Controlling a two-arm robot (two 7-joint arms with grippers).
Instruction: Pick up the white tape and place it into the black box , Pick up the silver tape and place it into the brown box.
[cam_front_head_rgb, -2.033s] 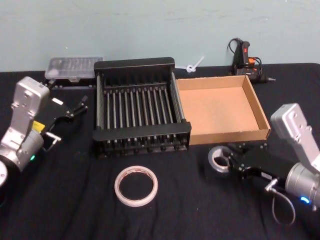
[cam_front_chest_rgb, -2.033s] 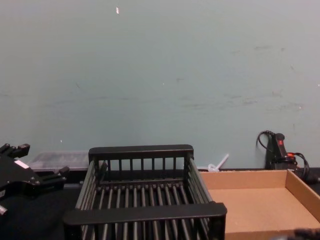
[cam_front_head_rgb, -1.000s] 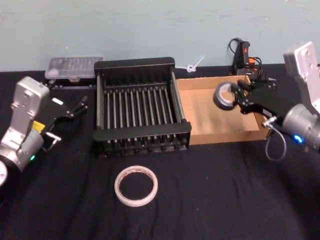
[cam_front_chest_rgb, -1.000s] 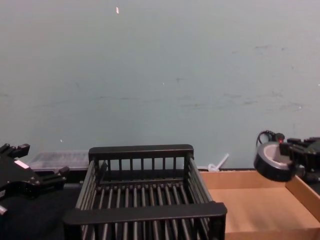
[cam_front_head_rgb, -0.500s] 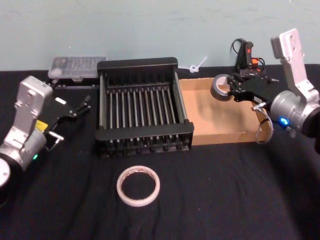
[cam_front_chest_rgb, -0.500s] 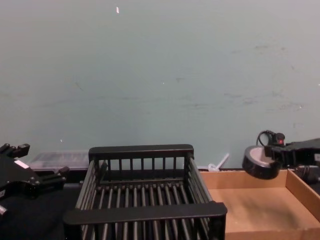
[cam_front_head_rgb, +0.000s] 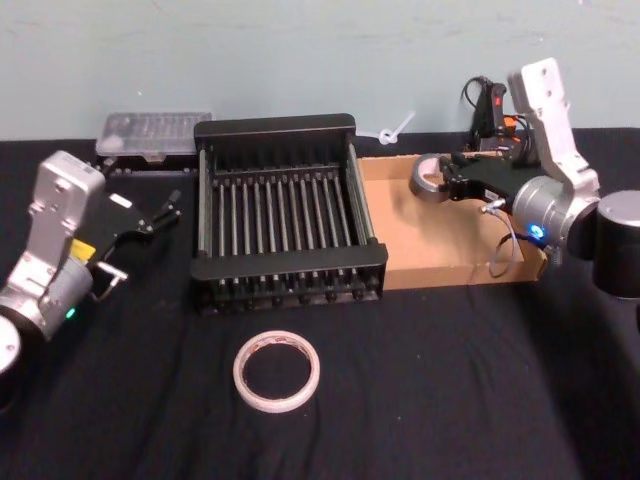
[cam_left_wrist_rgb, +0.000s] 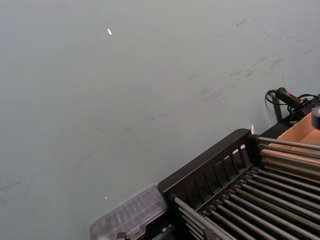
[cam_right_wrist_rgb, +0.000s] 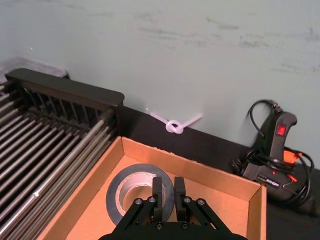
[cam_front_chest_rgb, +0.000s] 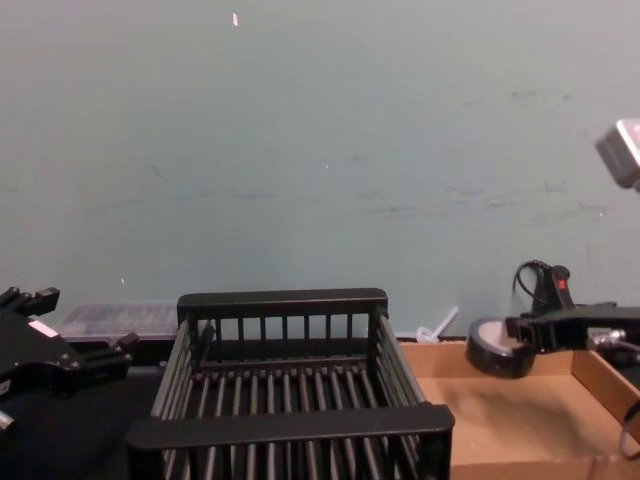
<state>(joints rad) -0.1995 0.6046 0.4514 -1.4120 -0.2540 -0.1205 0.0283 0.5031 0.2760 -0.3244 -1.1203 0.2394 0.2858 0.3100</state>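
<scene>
- While clamped on the silver tape (cam_front_head_rgb: 429, 178), right claw (cam_front_head_rgb: 447, 184) held above the brown box (cam_front_head_rgb: 452, 268), over its far left part, close to the wall shared with the black box (cam_front_head_rgb: 285, 275).
- From the right wrist, two fingers (cam_right_wrist_rgb: 158, 192) pinched together on the rim of the silver tape (cam_right_wrist_rgb: 131, 193), cardboard floor of the brown box (cam_right_wrist_rgb: 210, 175) beneath.
- From the chest, silver tape (cam_front_chest_rgb: 493, 353) hanging clear above the floor of the brown box (cam_front_chest_rgb: 510, 440), gripped by the right claw (cam_front_chest_rgb: 520, 335) reaching in from the right.
- White tape (cam_front_head_rgb: 276, 371) flat on the black desk (cam_front_head_rgb: 450, 400), in front of the black box and well apart from both claws.
- Black box (cam_front_chest_rgb: 290, 428) upright beside the brown box, side walls touching or nearly so; bars of its bottom bare.
- Left claw (cam_front_head_rgb: 165, 211) parked at the left of the black box, near its far corner, fingers wide apart and gripping nothing; seen from the chest at the lower left (cam_front_chest_rgb: 105, 352).
- Clear plastic case (cam_front_head_rgb: 152, 131) behind the left claw, against the wall.
- Black glue gun (cam_front_head_rgb: 487, 110) with red switch and tangled cord beyond the brown box; white zip tie (cam_front_head_rgb: 390, 131) on the desk behind the two boxes.
</scene>
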